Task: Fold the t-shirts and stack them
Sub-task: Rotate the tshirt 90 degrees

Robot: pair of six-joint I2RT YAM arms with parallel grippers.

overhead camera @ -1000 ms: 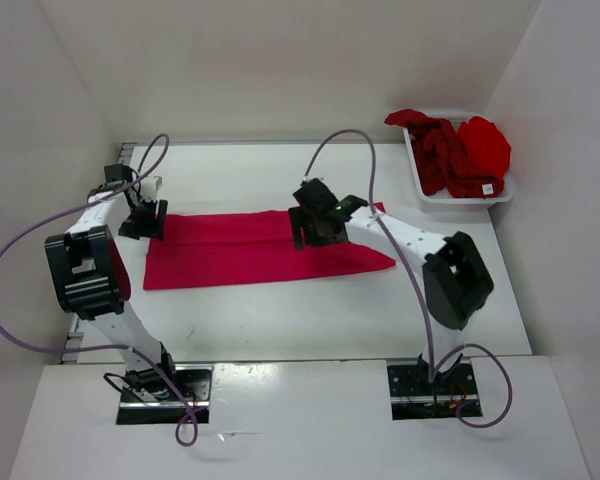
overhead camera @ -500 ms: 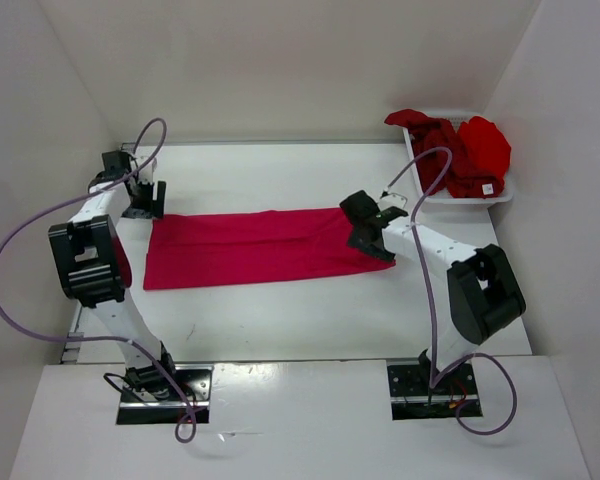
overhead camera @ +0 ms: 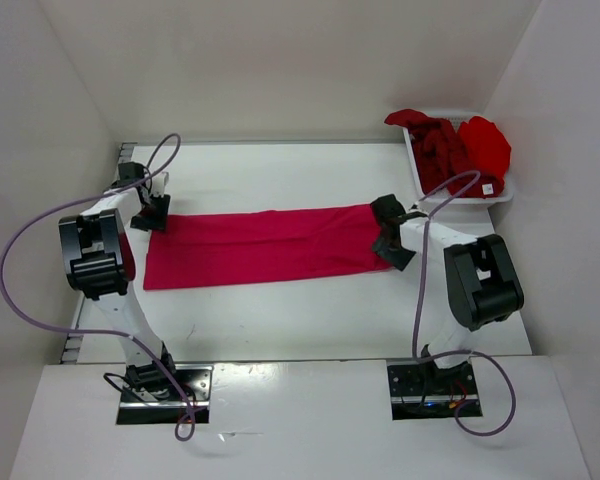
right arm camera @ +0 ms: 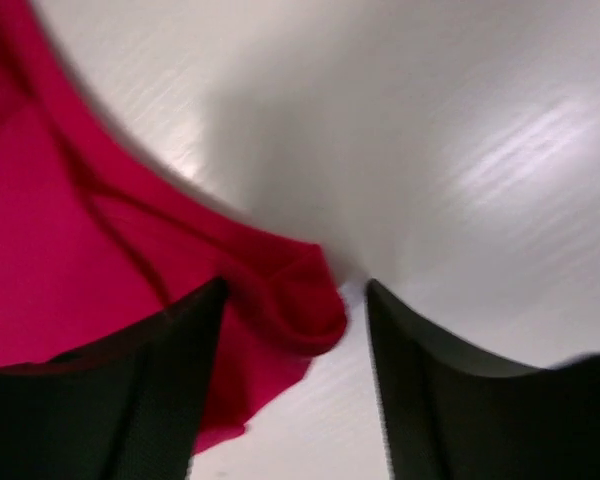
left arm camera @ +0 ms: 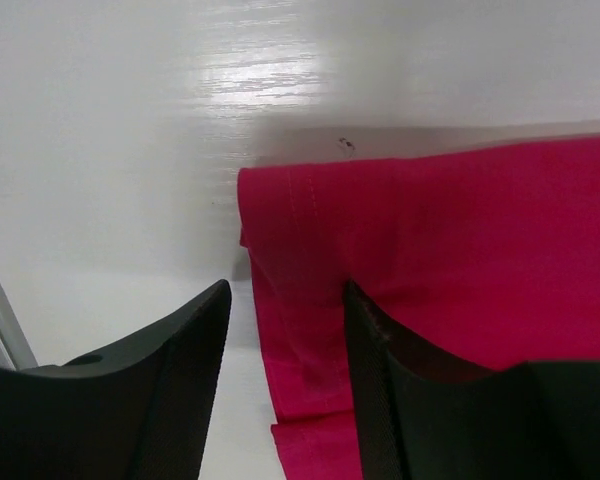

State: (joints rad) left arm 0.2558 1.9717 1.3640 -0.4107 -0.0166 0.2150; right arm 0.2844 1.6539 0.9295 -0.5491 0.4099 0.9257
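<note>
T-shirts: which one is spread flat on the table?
The pinkish-crimson t-shirt, laid out flat; the dark maroon t-shirt and bright red t-shirt lie bunched in the white basket.

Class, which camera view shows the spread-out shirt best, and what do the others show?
The top view: the whole shirt lies flat, both ends visible. The left wrist view shows only its stitched left corner; the right wrist view only its blurred, curled right end.

A plain pinkish-crimson t-shirt (overhead camera: 260, 245) is seen on the white table (overhead camera: 280, 320). At upper right, a dark maroon t-shirt (overhead camera: 438, 150), a bright red t-shirt (overhead camera: 483, 143) and a white tag (overhead camera: 487, 187) are shown in a white basket (overhead camera: 442, 200).
</note>
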